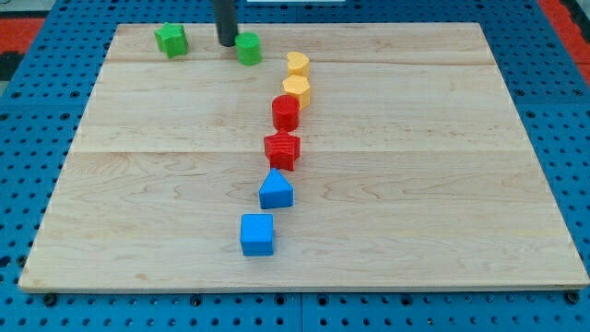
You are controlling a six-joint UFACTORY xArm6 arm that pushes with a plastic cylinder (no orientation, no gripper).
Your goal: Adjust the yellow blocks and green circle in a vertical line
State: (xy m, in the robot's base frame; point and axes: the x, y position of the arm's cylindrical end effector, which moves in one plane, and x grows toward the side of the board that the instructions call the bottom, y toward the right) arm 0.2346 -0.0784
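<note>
A pale wooden board (442, 184) of jointed planks lies on a blue pegboard bench (562, 111); a strip of red shows past the far right corner.

Nearest the bottom edge, a little left of centre, sits a blue cube (257, 234). Just beyond it is a blue house-shaped block (276, 189), then a red star-like block (282, 150) and a red cylinder (286, 112). Touching the cylinder's far side is a yellow block (297, 89), shape unclear, and just past that a yellow heart-shaped block (297, 64). Together they form a slightly slanted chain toward the top edge.

Near the top edge, left of the yellow pair, stands the green circle (248, 48). My tip (227, 42) rests just beside its left side, seemingly touching. There are no fingers, only a bare rod. Further left, near the top left corner, is a green star-like block (171, 40).

The board's right half and lower left lie open.
</note>
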